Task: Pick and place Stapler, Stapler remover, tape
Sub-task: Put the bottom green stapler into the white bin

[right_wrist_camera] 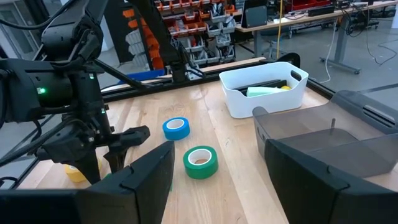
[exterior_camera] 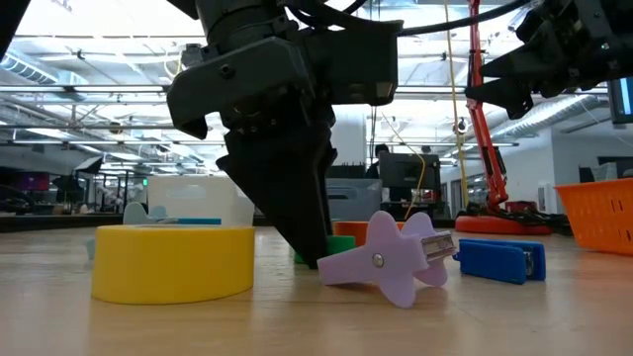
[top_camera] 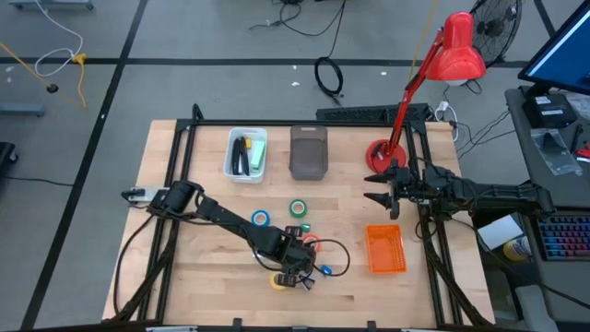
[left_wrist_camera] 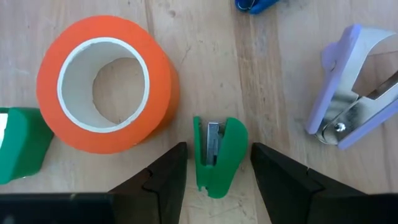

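From above, the left gripper (top_camera: 293, 269) is down near the front edge of the wooden table (top_camera: 184, 267), among a cluster of small things: a yellow tape roll (top_camera: 277, 281) just beside it toward the front, an orange tape roll (top_camera: 312, 243) behind it, a blue tape roll (top_camera: 261, 219) and a green tape roll (top_camera: 299, 208) farther back toward the middle; the right gripper (top_camera: 383, 187) waits above the right side, next to the red lamp base (top_camera: 378, 153), with an orange basket (top_camera: 385, 249) in front of it and a white bin (top_camera: 247, 153) and a grey box (top_camera: 309, 151) along the back. At table height, the left arm's dark fingers (exterior_camera: 297, 213) reach the wood between the yellow roll (exterior_camera: 172, 262) and a lilac staple remover (exterior_camera: 391, 257), with a blue stapler (exterior_camera: 500, 259) lying beyond. Through the left wrist camera, the jaws stand parted on either side of a small green stapler (left_wrist_camera: 216, 154), not pressing on it; the orange roll (left_wrist_camera: 106, 84) sits just beside it, the lilac remover (left_wrist_camera: 354, 87) on the other side. From the right wrist, that gripper's fingers (right_wrist_camera: 149, 180) are spread and hold nothing, with the green roll (right_wrist_camera: 200, 162), blue roll (right_wrist_camera: 176, 128) and white bin (right_wrist_camera: 266, 90) ahead
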Robot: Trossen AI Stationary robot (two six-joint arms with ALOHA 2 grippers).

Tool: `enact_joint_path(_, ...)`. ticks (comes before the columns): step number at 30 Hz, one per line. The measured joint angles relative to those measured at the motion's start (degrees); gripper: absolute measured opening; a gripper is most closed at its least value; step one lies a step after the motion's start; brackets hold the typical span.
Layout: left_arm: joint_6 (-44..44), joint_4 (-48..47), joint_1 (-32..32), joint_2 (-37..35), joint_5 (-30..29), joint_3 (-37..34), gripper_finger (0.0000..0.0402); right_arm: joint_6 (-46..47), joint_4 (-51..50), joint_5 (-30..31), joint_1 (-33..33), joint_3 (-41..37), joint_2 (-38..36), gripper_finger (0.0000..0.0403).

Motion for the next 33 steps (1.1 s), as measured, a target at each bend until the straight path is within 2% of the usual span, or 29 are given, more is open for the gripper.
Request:
enact_joint_path(3,-0.36,0.00,0.00,0.02,0.04,-0.02,0.0168,0.00,0.00,0.00,0.00,0.00,0.00,0.0242)
enact_joint_path(10,-0.58,-0.06,0.00,0.07,0.44,-0.04,0.0090,0.00,0.00,0.00,-0.02,0.00,0.00,0.0242)
enact_joint_path(15,-1.03,-0.53,0.01,0.09,1.74,-0.05,0.0054,0.00,0.01,0.00,-0.02,0.00,0.01,0.0242)
enact_joint_path(18,-2.10,-3.38,0.04,0.22,2.51,1.16,0.0054,0.00,0.02,0.00,-0.02,0.00,0.02,0.0242)
enact_joint_path(23,-3.35,-13.40,0.02,0.61,3.03,6.14,0.0068,0.00,0.02,0.01,-0.02,0.00,0.00,0.0242)
enact_joint_path(27,-3.36,-21.23,-0.11,0.59,2.82,11.50,0.0058,0.00,0.04,0.02,-0.02,0.00,0.00,0.0242)
enact_joint_path(30,-4.08,-27.34,-0.04,0.55,1.29,15.35,0.0054,0.00,0.06,0.02,-0.02,0.00,0.02,0.0242)
enact_joint_path(33,-5.73,-33.36,0.00,0.50,-2.75,20.46,0.0060,-0.01,0.04,0.02,-0.02,0.00,0.01,0.0242)
